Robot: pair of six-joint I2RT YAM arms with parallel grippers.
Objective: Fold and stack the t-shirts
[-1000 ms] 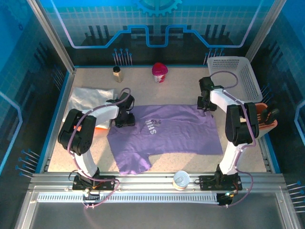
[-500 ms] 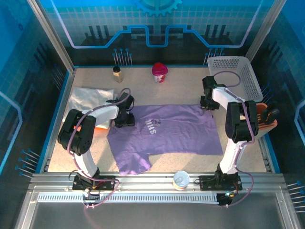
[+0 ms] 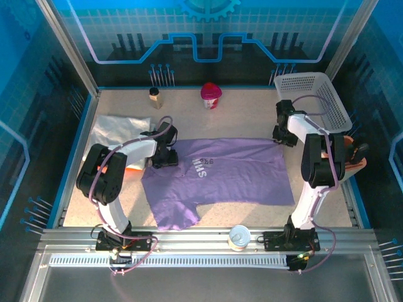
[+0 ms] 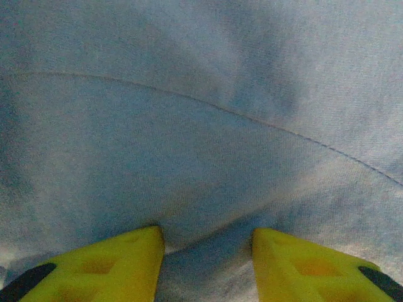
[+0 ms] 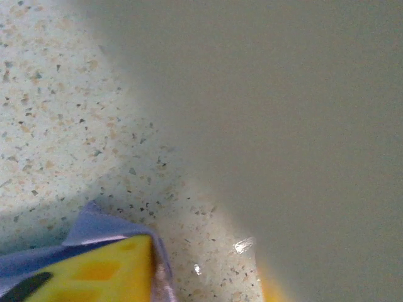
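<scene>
As seen from the top external camera, the lavender t-shirt (image 3: 220, 176) lies spread over the middle of the table (image 3: 239, 119). Its white lettering faces up and one sleeve trails toward the near edge. This layout suits the flattening stage, and the first fold appears not yet made. The left gripper (image 3: 165, 155) sits low on the shirt's far left corner. Near it, the white t-shirt (image 3: 116, 129) is heaped by the table's left edge, and an orange t-shirt (image 3: 130, 171) peeps from beneath the left arm. The right gripper (image 3: 284, 135) stands at the shirt's far right corner, just beside the white mesh basket (image 3: 315, 100) in the table's far right corner. With one claw at each far corner, the arms are probably placed to draw that edge taut or lift it together.

Left wrist view: the yellow fingers (image 4: 101, 264) stand about half spread and rest on the lavender cloth, with a soft ridge of fabric between them. The gap looks too wide for a firm pinch, so this claw reads as parted and ready to close.

Right wrist view: the claw's jaws are apart, with bare speckled table between them. The shirt's corner curls over one finger but is not clamped. A grey blur (image 5: 302, 126) at the right is too unfocused to name.
</scene>
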